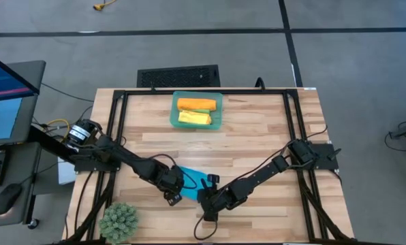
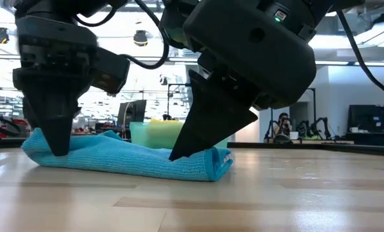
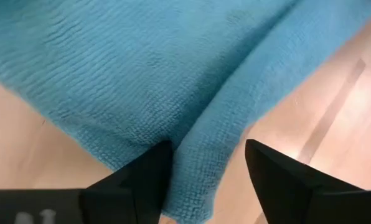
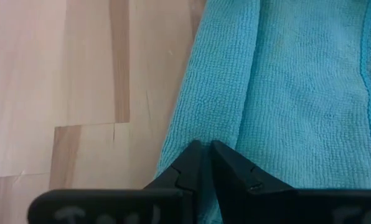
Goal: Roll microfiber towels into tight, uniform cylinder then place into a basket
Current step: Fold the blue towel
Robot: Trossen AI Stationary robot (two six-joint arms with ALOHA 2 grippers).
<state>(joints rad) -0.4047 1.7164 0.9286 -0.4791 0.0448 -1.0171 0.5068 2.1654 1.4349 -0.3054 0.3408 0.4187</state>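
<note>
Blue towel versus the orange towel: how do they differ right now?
The blue towel lies on the table near the front edge, while the orange towel sits in the basket. The blue one is a loose, flattish fold; the orange one is a finished roll. Both pincers, left and right, work at the blue towel; nothing touches the orange. Both are soft cloths.

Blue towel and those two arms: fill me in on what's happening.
Both grippers are down on the blue towel at the table's near edge. The right gripper pinches its rolled edge; the left gripper stands open over a fold. Orange towel and yellow towel already lie rolled in the basket.
</note>
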